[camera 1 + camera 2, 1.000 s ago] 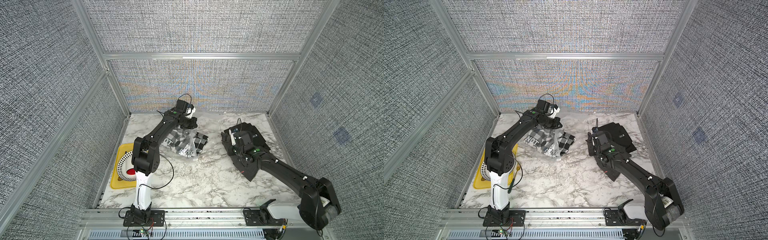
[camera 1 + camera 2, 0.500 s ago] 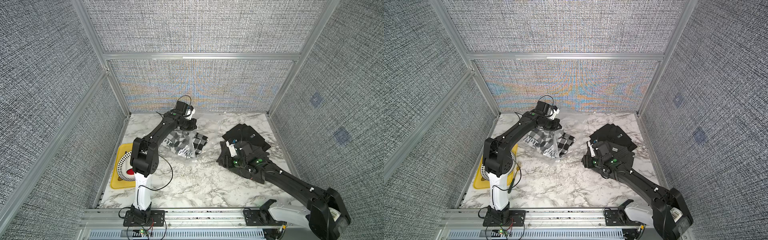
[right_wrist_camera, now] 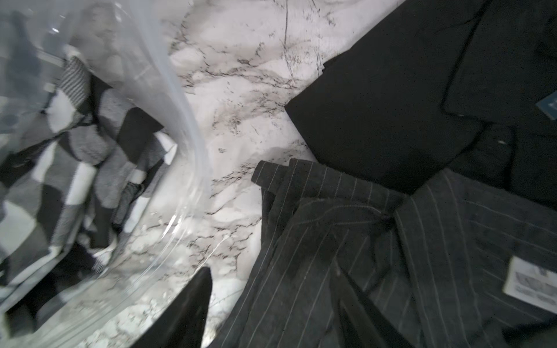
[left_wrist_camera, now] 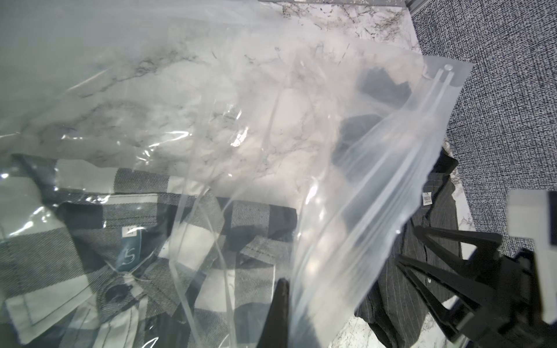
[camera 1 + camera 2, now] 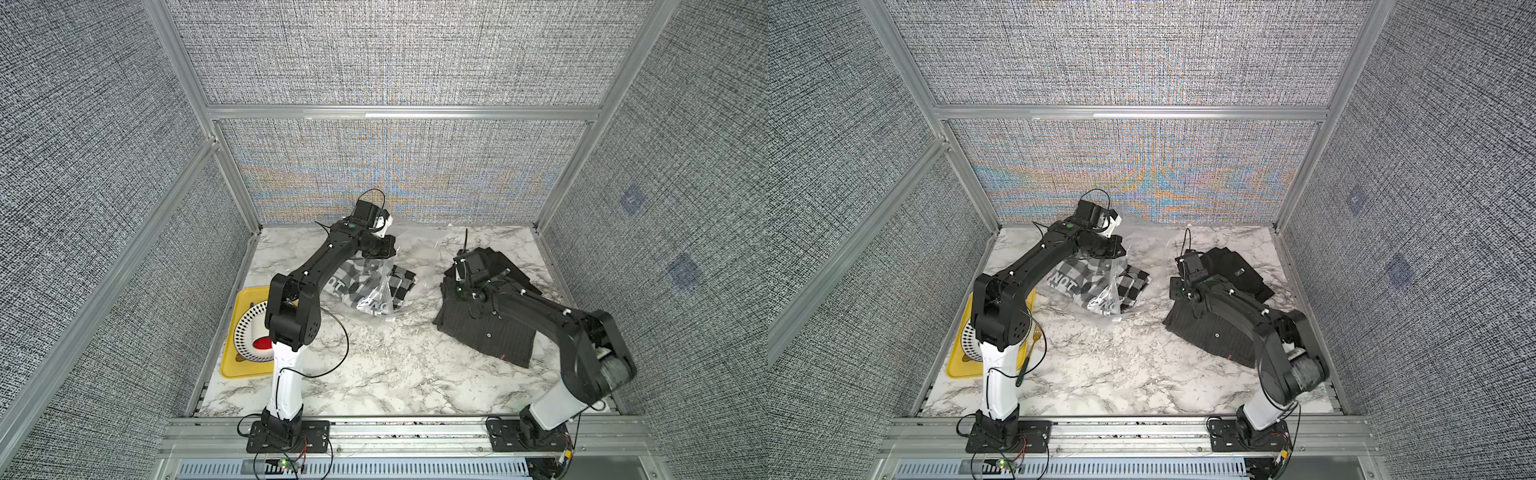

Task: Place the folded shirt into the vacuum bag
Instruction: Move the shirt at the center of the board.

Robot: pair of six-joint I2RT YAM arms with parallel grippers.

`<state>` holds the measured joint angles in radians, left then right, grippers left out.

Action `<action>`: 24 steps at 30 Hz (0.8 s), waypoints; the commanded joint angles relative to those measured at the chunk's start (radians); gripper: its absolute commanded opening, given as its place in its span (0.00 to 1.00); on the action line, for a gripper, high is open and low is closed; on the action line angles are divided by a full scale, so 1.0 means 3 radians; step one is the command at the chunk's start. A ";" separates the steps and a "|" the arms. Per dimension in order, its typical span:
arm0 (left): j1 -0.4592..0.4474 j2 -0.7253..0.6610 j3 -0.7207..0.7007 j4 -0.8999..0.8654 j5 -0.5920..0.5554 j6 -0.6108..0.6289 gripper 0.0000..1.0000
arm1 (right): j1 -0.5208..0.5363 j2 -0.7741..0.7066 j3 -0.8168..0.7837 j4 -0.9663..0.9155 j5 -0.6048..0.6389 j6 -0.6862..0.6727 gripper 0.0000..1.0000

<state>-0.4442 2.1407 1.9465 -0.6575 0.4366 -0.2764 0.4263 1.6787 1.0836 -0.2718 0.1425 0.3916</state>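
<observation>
In both top views the scene is seen from high above the front of the table, facing down and away; nearly everything is shared between them. The left wrist view is taken from close behind the left gripper, along its jaws, with the bag just ahead of them. The right wrist view is taken from close behind the right gripper, down past its jaws. The checked shirt and striped shirt, lying to either side of the right jaws, are shared by both wrist views.

plate half hidden behind left arm; right hand fingers cut off by frame edge
</observation>
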 commanded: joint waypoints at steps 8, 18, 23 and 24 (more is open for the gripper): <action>0.0002 0.0123 0.0129 -0.0079 -0.0016 0.0063 0.00 | 0.0279 0.0492 -0.0446 0.0341 -0.0152 0.0010 0.47; -0.0022 -0.0115 -0.0175 0.0002 0.0095 0.0063 0.00 | 0.0462 -0.0475 -0.1096 0.0131 0.0110 0.0172 0.49; -0.0115 -0.0385 -0.0405 0.0220 0.0329 -0.0027 0.00 | 0.0361 -0.0840 -0.1075 0.0151 -0.0014 0.0158 0.65; -0.0144 -0.0438 -0.0407 0.0224 0.0332 -0.0029 0.00 | 0.0342 -0.0888 -0.1076 0.0173 -0.0064 0.0157 0.66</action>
<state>-0.4709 2.0491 1.8328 -0.6460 0.4850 -0.2707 0.5438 1.4437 0.7589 -0.1986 0.1570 0.4309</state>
